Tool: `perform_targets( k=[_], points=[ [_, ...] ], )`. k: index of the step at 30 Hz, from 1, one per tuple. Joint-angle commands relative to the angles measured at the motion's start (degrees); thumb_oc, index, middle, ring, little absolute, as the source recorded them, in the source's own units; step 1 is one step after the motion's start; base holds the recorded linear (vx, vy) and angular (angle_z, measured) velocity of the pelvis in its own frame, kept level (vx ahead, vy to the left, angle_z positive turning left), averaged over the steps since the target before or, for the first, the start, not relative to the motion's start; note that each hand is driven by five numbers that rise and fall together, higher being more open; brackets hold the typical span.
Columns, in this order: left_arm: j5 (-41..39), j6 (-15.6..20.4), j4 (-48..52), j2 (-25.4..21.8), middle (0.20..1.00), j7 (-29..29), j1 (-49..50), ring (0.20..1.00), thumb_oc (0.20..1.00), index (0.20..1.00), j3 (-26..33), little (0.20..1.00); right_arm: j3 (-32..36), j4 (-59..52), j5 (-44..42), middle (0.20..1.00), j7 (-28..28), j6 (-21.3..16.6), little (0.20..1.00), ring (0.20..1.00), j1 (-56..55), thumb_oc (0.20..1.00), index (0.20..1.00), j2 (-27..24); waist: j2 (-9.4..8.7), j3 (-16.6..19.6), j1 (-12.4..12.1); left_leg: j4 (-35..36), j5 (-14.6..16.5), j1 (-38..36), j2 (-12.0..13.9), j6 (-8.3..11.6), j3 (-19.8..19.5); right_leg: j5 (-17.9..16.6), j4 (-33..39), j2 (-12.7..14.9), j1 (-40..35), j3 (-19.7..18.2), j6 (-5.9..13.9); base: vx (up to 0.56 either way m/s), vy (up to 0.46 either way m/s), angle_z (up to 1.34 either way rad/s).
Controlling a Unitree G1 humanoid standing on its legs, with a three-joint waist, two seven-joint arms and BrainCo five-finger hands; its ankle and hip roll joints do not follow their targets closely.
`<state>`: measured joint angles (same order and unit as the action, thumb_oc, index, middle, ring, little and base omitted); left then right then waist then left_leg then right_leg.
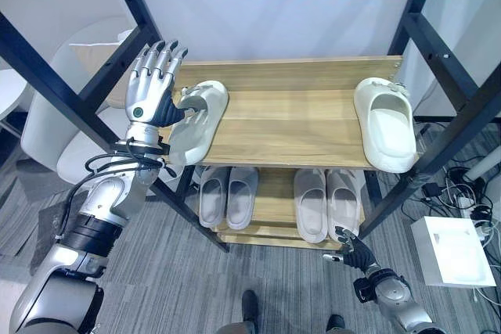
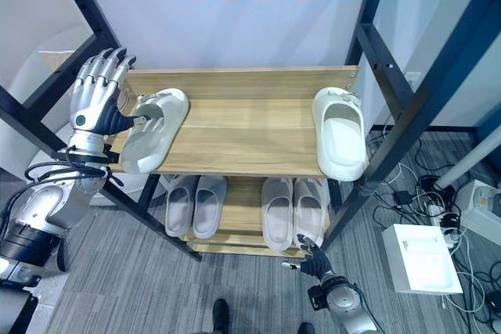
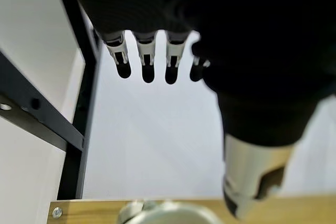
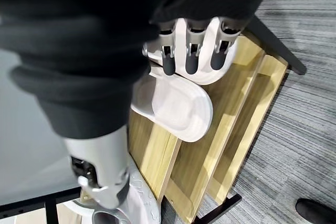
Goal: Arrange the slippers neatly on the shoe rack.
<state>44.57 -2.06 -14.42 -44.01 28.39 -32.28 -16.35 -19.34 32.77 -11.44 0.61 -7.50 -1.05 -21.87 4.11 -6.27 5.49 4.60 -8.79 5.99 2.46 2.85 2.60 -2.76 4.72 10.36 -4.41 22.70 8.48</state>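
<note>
Two white slippers lie on the wooden top shelf (image 1: 290, 127). The left slipper (image 1: 196, 119) sits at the shelf's left end and hangs past the front edge. The right slipper (image 1: 386, 127) lies at the right end, also overhanging. My left hand (image 1: 153, 87) is raised beside the left slipper with fingers straight and open, the thumb close to the slipper's strap. My right hand (image 1: 352, 252) hangs low by the front right corner of the lower shelf (image 4: 236, 87), open and holding nothing. Its fingers (image 4: 190, 56) point over a grey slipper (image 4: 176, 106).
Two pairs of grey slippers (image 1: 227, 197) (image 1: 325, 201) stand side by side on the lower shelf. Black frame posts (image 1: 74, 103) (image 1: 450, 127) flank the rack. A white box (image 1: 452, 252) and cables lie on the floor at right; a white chair (image 1: 47, 127) stands at left.
</note>
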Motion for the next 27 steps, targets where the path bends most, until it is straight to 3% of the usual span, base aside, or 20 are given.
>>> perform_targets(
  k=[1,12,27],
  points=[
    [3.1,-2.3,-6.6,-3.7,1.000,-0.2,-10.3,1.000,1.000,1.000,-1.9,1.000,0.1,-5.3,-2.3,1.000,-0.4,-3.4,1.000,1.000,1.4,1.000,1.000,-0.2,-0.95,-0.7,0.1,0.3,8.9,-6.5,-1.7,1.38,2.1,1.4,-0.9,0.2,2.6,-0.7,1.19,0.00,-0.002,-0.28],
    [5.5,-4.6,-17.0,-7.2,1.000,-3.3,-14.8,1.000,1.000,1.000,-7.4,1.000,3.0,-6.0,-4.7,1.000,-0.9,-3.9,1.000,1.000,-0.8,1.000,1.000,-1.5,-0.62,-1.6,1.6,0.4,8.9,-5.6,-1.7,1.06,3.0,1.1,-1.3,0.3,4.6,-2.0,1.56,0.00,0.004,-0.07],
    [0.4,-6.0,-14.6,-6.6,1.000,0.4,-11.3,1.000,1.000,1.000,0.1,1.000,3.0,-6.8,-4.8,1.000,-0.9,-3.5,1.000,1.000,-1.3,1.000,1.000,0.5,-0.74,-2.3,0.9,0.3,9.0,-4.7,-2.2,0.72,2.3,0.8,-1.5,0.8,5.2,-1.4,1.73,0.00,0.007,-0.01]
  ],
)
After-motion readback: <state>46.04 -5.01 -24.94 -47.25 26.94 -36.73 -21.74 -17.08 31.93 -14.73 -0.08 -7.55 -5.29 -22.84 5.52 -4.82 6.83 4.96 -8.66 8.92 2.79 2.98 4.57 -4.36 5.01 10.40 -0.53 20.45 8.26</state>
